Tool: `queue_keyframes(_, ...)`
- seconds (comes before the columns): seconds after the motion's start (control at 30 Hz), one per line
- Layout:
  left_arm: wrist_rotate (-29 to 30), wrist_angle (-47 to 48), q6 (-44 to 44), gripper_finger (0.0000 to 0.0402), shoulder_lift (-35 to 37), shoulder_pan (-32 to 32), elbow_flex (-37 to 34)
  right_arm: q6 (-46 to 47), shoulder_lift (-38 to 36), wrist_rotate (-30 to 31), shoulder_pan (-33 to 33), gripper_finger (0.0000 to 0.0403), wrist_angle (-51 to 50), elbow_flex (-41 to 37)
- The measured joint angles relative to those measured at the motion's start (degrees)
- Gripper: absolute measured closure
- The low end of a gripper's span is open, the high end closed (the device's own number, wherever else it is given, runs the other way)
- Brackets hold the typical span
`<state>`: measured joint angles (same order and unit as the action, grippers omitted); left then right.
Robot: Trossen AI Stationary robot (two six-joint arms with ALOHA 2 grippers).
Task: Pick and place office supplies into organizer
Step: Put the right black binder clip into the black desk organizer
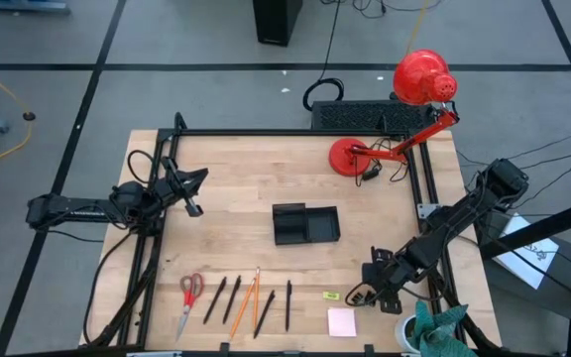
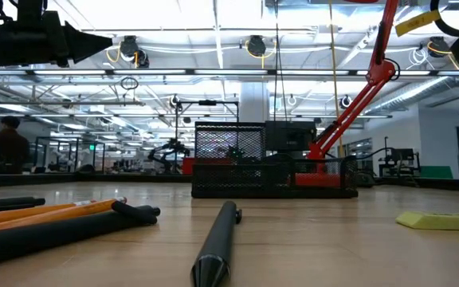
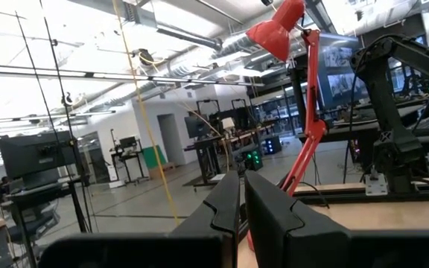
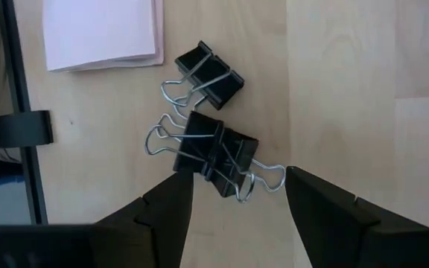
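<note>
My right gripper [image 4: 237,186] is open and points down over three black binder clips [image 4: 214,152], [image 4: 208,74] that lie flat on the table near its front right; its fingers stand either side of the nearer clips. A pink sticky-note pad [image 4: 103,33] lies beside them. Along the front edge lie red-handled scissors [image 1: 188,297], black pens [image 1: 216,297], orange pencils [image 1: 246,302] and a yellow-green piece [image 1: 331,295]. The black organizer [image 1: 305,224] stands mid-table. My left gripper [image 3: 242,201] is shut and raised at the table's left edge [image 1: 194,208].
A red desk lamp [image 1: 419,84] stands at the far right corner with a black keyboard-like slab [image 1: 365,117] behind it. A green cloth [image 1: 439,327] sits at the near right corner. Bare wood lies between the organizer and the row of supplies.
</note>
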<state>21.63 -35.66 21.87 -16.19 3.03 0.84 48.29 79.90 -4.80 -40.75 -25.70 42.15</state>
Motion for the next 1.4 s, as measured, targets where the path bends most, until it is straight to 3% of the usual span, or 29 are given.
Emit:
queue_keyframes(0.27,0.0,0.0,0.0,0.0371,0.0,0.0,0.0,0.4,0.0,0.0,0.0,0.0198,0.6,-0.8)
queue_keyframes(0.77,0.0,0.0,0.1,0.0371,0.0,0.0,0.0,4.8,-0.9,-2.5,0.1,0.0272,7.7,-7.4)
queue_keyframes(1.4,0.0,0.9,0.3,0.0371,0.0,0.0,0.0,1.6,-3.5,0.5,1.4,0.0228,8.3,-7.5)
